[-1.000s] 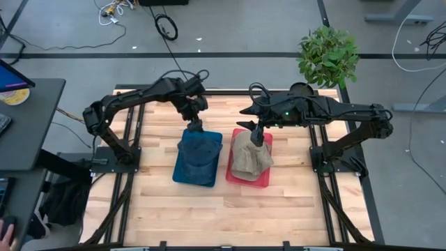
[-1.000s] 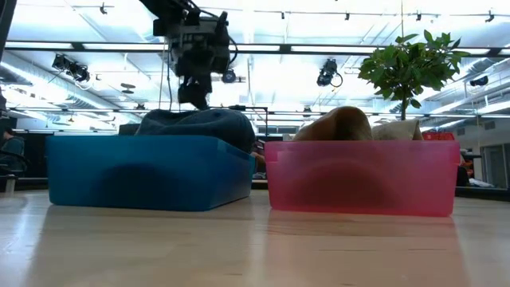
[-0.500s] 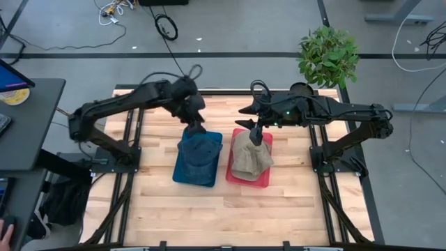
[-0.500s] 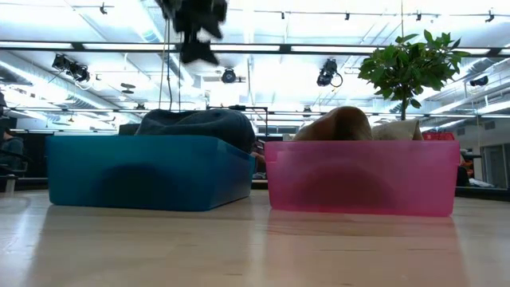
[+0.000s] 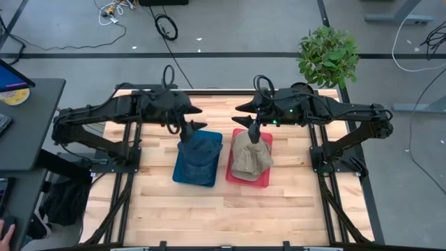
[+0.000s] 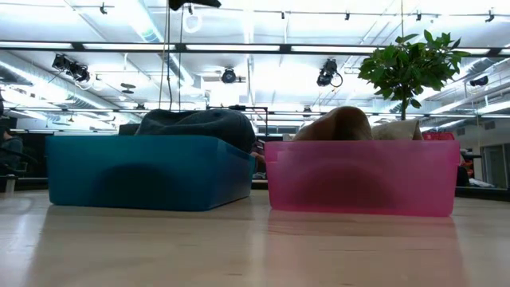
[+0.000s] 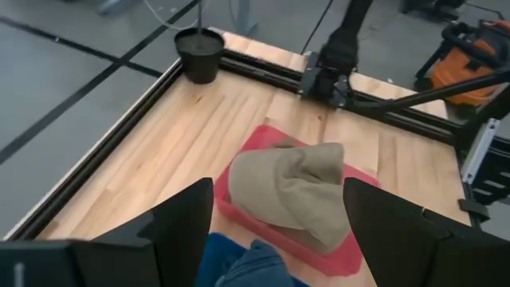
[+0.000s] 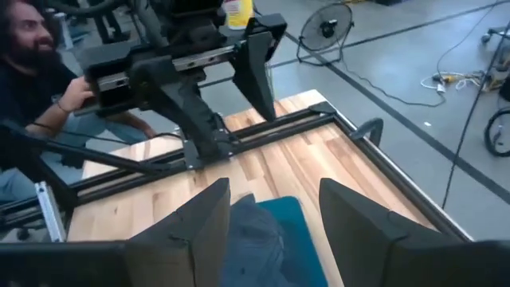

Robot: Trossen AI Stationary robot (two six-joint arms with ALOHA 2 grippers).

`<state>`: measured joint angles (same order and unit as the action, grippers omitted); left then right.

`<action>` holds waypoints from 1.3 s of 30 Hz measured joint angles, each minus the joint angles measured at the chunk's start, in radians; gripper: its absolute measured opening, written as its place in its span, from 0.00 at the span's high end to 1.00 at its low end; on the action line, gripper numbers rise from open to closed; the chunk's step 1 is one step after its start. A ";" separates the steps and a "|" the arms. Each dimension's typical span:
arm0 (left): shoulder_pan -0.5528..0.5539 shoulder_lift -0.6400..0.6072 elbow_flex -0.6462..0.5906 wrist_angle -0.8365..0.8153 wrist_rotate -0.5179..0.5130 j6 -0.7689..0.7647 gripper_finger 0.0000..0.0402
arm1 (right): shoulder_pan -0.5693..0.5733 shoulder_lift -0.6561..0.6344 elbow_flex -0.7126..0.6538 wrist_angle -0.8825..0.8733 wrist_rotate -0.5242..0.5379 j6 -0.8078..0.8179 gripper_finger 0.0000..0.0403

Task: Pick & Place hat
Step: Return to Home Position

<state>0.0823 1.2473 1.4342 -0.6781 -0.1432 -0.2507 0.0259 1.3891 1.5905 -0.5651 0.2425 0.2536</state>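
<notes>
Dark blue fabric cap [image 5: 200, 150] lies in the blue plastic bin [image 6: 151, 171], tan fabric cap [image 5: 249, 157] in the red plastic bin [image 6: 362, 175] — so left gripper [image 5: 194, 127] and right gripper [image 5: 255, 131], both spread and empty, should retract high — clear of the rims.

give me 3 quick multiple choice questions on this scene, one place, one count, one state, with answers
1. Where is the tan cap? A in the red bin; B on bare wood beside it; C held in the air.
2. How many bins stand on the table? A one; B two; C three.
3. How is the left gripper? A shut on a cap; B open and empty; C out of view.
Answers: 1 A, the cap lies in the red bin; 2 B, only the blue bin and the red one show; 3 B, its wrist view shows a wide, empty gap.
</notes>
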 joint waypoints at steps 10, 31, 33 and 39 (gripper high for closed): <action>-0.126 -0.003 -0.001 0.041 -0.100 -0.022 0.29 | 0.001 0.010 0.000 0.107 -0.110 -0.072 0.51; -0.225 -0.406 -0.314 0.382 0.062 0.132 0.29 | 0.004 -0.013 0.000 0.345 -0.404 -0.102 0.51; -0.222 -0.466 -0.410 0.441 0.136 0.122 0.29 | 0.006 -0.014 0.000 0.365 -0.448 -0.090 0.51; -0.219 -0.673 -0.678 0.631 0.138 0.028 0.29 | 0.017 -0.030 -0.025 0.353 -0.433 -0.058 0.51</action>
<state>-0.1364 0.5742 0.7558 -0.0475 -0.0048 -0.2230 0.0433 1.3588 1.5659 -0.2122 -0.1906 0.1952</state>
